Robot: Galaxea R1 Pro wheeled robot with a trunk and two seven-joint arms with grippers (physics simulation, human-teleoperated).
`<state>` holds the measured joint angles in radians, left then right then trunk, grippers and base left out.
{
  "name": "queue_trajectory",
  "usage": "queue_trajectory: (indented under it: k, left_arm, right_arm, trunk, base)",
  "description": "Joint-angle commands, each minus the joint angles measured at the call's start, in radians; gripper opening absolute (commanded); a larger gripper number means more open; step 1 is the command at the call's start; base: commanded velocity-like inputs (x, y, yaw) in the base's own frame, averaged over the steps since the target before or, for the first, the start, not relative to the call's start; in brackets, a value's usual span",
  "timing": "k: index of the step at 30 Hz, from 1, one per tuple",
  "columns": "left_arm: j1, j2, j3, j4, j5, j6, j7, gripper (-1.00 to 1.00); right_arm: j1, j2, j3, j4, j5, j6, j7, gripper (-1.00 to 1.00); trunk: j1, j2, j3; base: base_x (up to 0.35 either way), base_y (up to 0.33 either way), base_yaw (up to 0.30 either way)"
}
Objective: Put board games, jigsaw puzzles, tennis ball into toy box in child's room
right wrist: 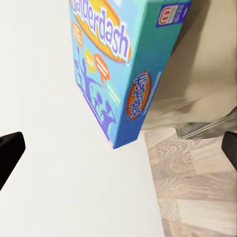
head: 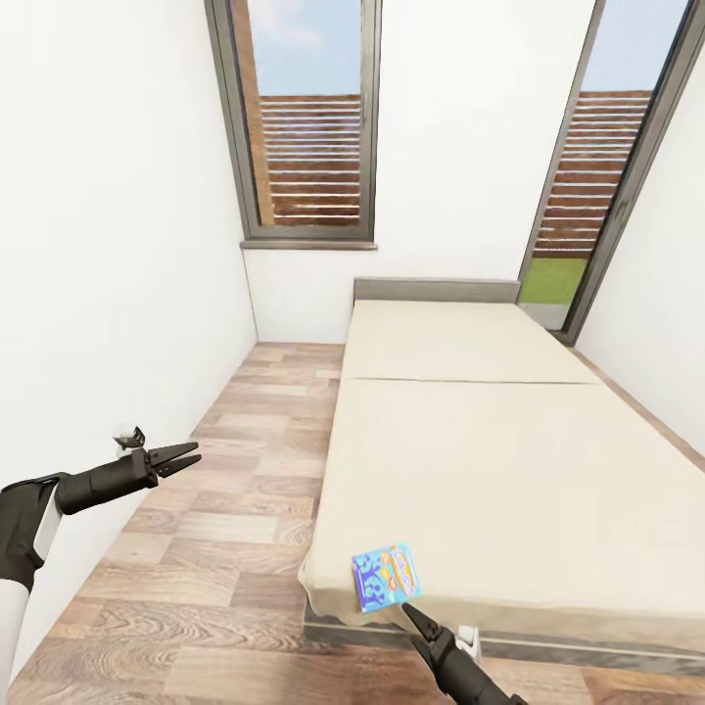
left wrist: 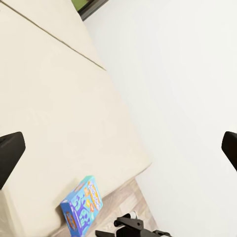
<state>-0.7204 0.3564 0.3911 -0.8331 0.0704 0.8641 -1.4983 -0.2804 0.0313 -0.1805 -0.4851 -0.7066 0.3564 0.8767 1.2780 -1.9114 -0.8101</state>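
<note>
Black and slim, the left gripper (head: 190, 456) hangs over the wood-plank floor (head: 245, 490) by the white wall (head: 108, 245), its fingers wide open and holding nothing. To its right lies the bed (head: 490, 441), a cream mattress on a grey frame. A light blue board game (head: 386, 578) printed "Balderdash" rests on the mattress's near corner, right at the edge. Just beside it, the right gripper (head: 406, 609) points up toward the box; its fingers look spread with nothing between them, and I cannot tell if a tip touches the box.
</note>
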Motion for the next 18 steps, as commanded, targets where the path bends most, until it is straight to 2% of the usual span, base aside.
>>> queue_trajectory:
  k: [1,4,18]
  left_arm:
    - [-0.001,0.000,0.000,0.000,0.000,0.010,-0.004,1.00]
    - [-0.001,0.000,0.000,0.000,0.000,0.010,-0.004,1.00]
    - [-0.001,0.000,-0.001,0.000,0.000,0.010,-0.004,1.00]
  right_arm:
    - [-0.001,0.001,-0.004,0.000,-0.002,0.005,0.002,1.00]
    - [0.000,0.000,-0.001,0.000,0.000,-0.003,0.003,1.00]
    - [-0.002,0.004,0.001,-0.006,0.018,-0.012,0.011,1.00]
  trunk:
    - [0.004,-0.008,-0.004]
    - [0.015,-0.029,-0.013]
    - [0.015,-0.029,-0.013]
  base:
    - [0.000,0.000,0.000]
    - [0.000,0.000,0.000]
    - [0.000,0.000,0.000]
